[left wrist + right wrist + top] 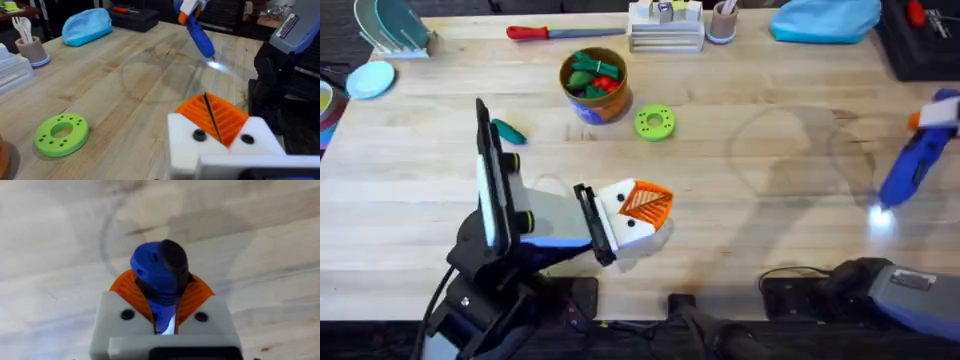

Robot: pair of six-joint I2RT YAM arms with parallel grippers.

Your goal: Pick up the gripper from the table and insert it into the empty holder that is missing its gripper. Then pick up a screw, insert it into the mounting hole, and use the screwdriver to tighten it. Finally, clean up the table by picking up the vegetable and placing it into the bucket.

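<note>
My right gripper (932,114) (162,302) is shut on the blue screwdriver (904,166) (201,36) (152,267) over the right side of the table. The tool tilts down with its lit tip just above the wood. At the front centre lies my left gripper (648,204) (212,119), its orange pads shut together on nothing. A small dark green vegetable (508,131) lies on the table left of the orange-brown bucket (605,108), which holds a heap of green and red toy vegetables. The gripper finger is in its holder on my left arm, with the screw in its mounting hole.
A lime-green ring disc (654,123) (62,134) lies right of the bucket. Along the back edge are a red-handled tool (545,32), a cup (722,22) (30,47), a blue pouch (825,18) (87,26) and a black case (920,45).
</note>
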